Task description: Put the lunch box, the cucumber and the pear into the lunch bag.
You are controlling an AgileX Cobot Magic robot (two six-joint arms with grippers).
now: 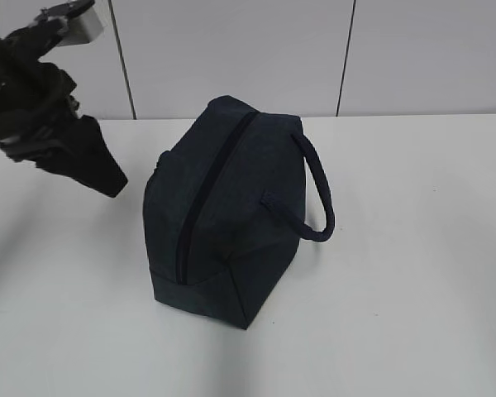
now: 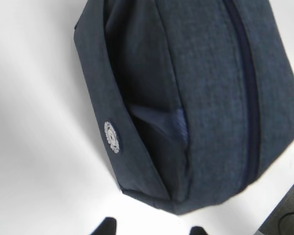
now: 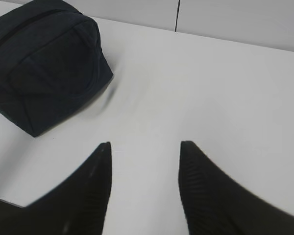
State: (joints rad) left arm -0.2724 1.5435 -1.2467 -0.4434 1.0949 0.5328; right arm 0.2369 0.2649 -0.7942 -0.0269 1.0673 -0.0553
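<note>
The dark navy lunch bag point(image 1: 231, 207) stands on the white table with its long zipper point(image 1: 205, 192) running along the top and looking closed. Its padded loop handle point(image 1: 318, 186) hangs off the right side. My left gripper point(image 1: 107, 178) hovers open and empty to the left of the bag. In the left wrist view the bag point(image 2: 201, 98) fills the frame above my gripper point(image 2: 153, 229), whose jaws stand apart. My right gripper point(image 3: 145, 144) is open and empty over bare table, with the bag point(image 3: 44, 63) at far left. The lunch box, cucumber and pear are out of view.
The white table point(image 1: 413, 289) stretches around the bag. A pale panelled wall point(image 1: 231, 50) stands behind the table's far edge. A small round white logo point(image 2: 112, 137) marks the bag's side pocket.
</note>
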